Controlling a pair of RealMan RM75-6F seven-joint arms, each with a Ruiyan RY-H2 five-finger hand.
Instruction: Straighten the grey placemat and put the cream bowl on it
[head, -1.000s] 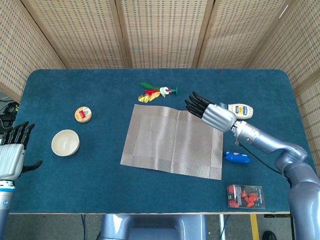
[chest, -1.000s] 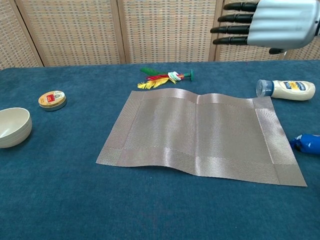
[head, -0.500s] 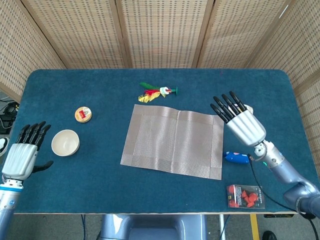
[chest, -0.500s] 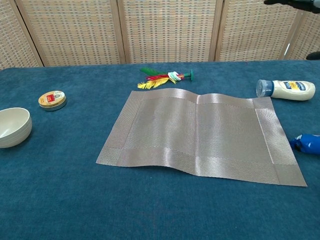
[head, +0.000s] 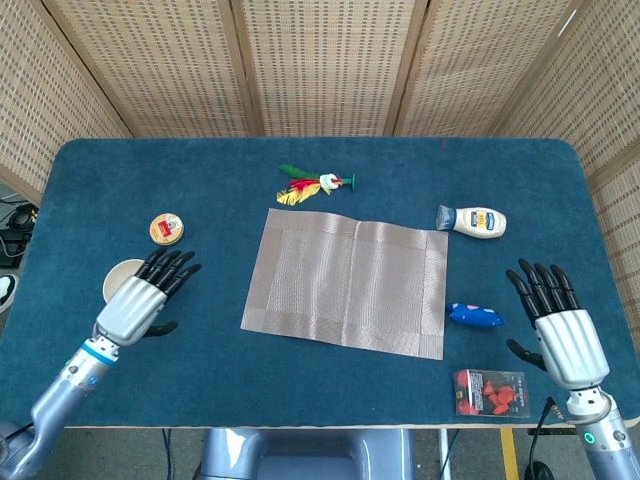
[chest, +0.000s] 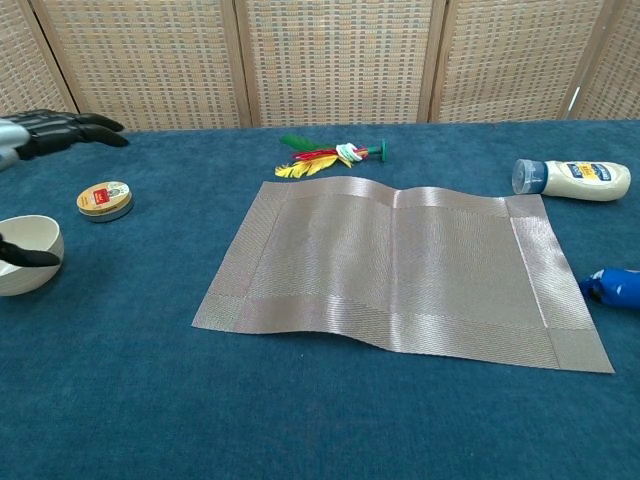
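Progress: placemat step looks mostly done, bowl step not started

- grey placemat (head: 347, 283) lies flat mid-worktop, edges roughly square to the worktop (head: 300, 390) with a slight skew in the head view; chest view shows a ripple along its near edge and a fold line near the middle, so it may need one more smoothing pass, my call
- cream bowl (chest: 26, 255) sits on the worktop well left of the placemat, upright, nothing visible inside, not on the mat
- left hand (head: 143, 297) hovers over the bowl with fingers spread, holding nothing; in the chest view its thumb tip crosses the front of the bowl, can't tell if it touches
- right hand (head: 558, 325) is at the near right edge, fingers spread, holding nothing, well clear of the mat

Left to do: grasp bowl, carry right, set it on the mat

Count:
- 1 placemat
- 1 bowl
- 1 small round tin (head: 166, 229) just beyond the bowl
- 1 feather shuttlecock toy (head: 314, 184) just beyond the mat's far edge
- 1 squeeze bottle (head: 473, 220) lying on its side near the mat's far right corner
- 1 blue packet (head: 475, 316) just right of the mat
- 1 clear box of red pieces (head: 490, 392) at the near right
- 2 hands
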